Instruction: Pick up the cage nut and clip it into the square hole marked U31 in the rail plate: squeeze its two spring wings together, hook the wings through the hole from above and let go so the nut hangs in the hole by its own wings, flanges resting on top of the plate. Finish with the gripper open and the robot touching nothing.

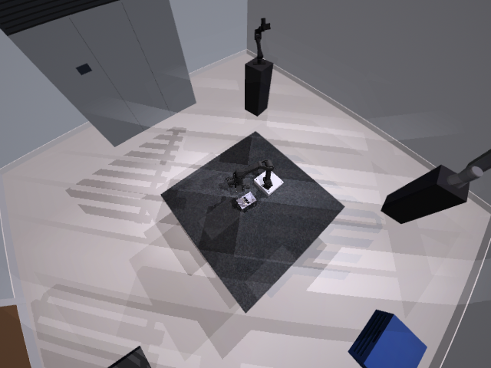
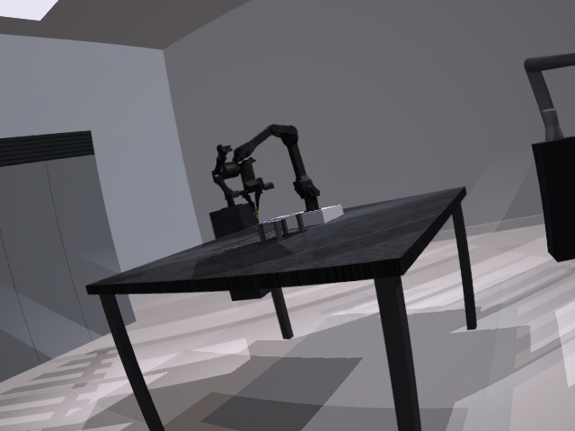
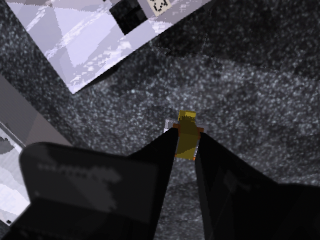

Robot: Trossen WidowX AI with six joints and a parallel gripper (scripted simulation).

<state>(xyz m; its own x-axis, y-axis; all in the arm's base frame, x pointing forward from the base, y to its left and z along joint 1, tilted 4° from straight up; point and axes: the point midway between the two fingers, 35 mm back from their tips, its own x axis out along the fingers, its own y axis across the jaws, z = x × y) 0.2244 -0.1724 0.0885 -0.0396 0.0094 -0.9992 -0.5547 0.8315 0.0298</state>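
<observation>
My black rectangular table (image 1: 285, 238) (image 2: 287, 267) extends beyond the raised silvery rail plate (image 1: 241, 205) (image 2: 279, 217) (image 3: 75, 55), whose near edge lies toward eleven o'clock in the wrist view. My slim black tapered fingers (image 2: 256, 209) are clamped on the small yellow cage nut (image 2: 256, 214) (image 3: 187, 145), above the tabletop beside the plate. Advance should be high enough to clear that edge, wings kept squeezed, then vertical over U31.

glossy metallic plate (image 1: 241, 203) (image 2: 278, 218) (image 3: 80, 65), rough dark tabletop (image 1: 269, 238) (image 2: 324, 245) (image 3: 250, 100)
</observation>
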